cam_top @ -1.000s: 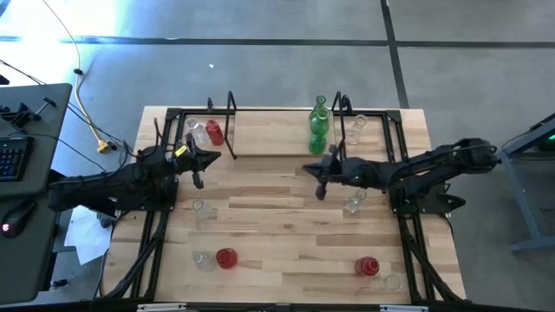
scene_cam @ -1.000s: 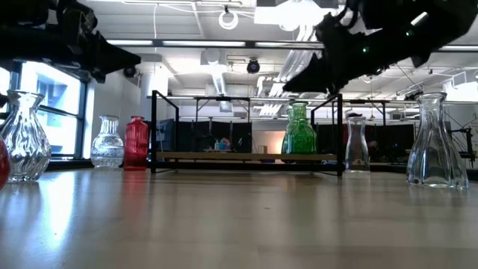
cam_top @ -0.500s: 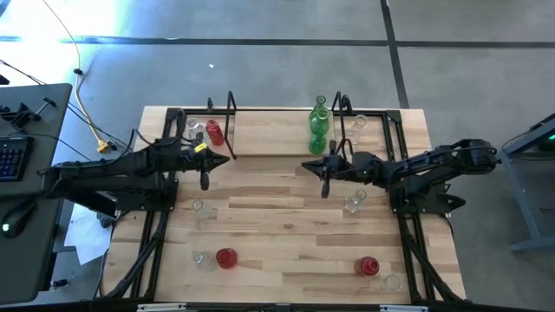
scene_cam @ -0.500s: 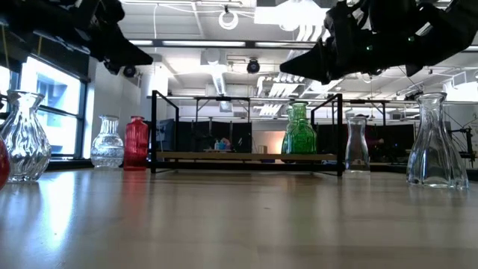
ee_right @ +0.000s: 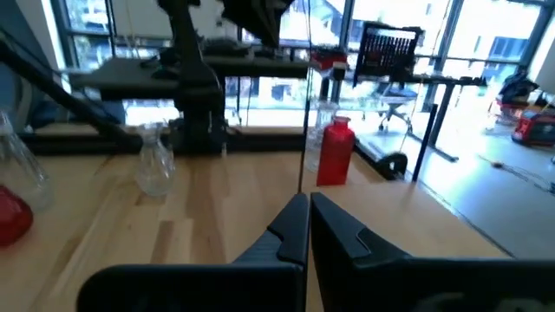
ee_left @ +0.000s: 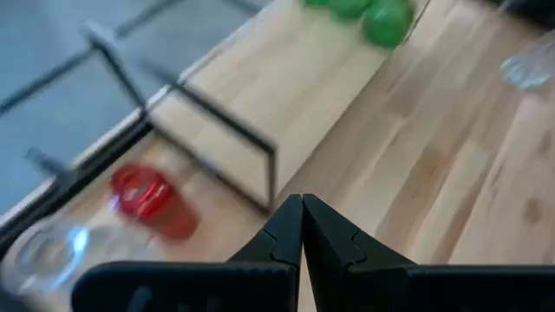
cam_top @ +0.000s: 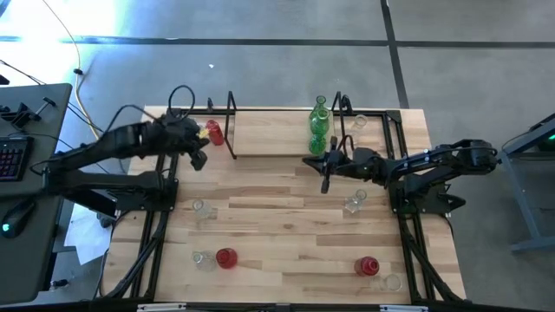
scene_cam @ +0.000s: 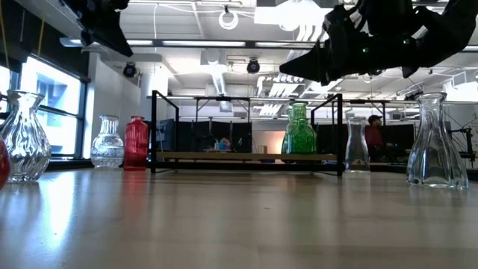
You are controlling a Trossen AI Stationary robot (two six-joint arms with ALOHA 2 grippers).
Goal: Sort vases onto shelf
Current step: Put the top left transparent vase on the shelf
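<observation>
The shelf (cam_top: 277,130) is a light board with black wire frames at both ends, at the table's far side. Three green vases (cam_top: 318,130) stand at its right end. A red vase (cam_top: 214,133) and a clear one (ee_left: 43,251) stand on the table just left of the shelf. My left gripper (cam_top: 199,161) is raised near them, shut and empty, slanting down (ee_left: 302,217). My right gripper (cam_top: 324,185) hovers level in front of the green vases, shut and empty (ee_right: 308,212).
More vases stand loose on the tabletop: clear ones (cam_top: 353,204) (cam_top: 201,208) mid-table, a clear and a red one (cam_top: 226,257) near left, a red one (cam_top: 368,265) and a clear one near right, another clear one (cam_top: 358,124) right of the shelf.
My left gripper has risen well above the table, drawn back a little toward the left edge and tipped from level to slanting down. My right gripper has stayed in place and tipped up to about level. Both stay shut. No vase has moved.
</observation>
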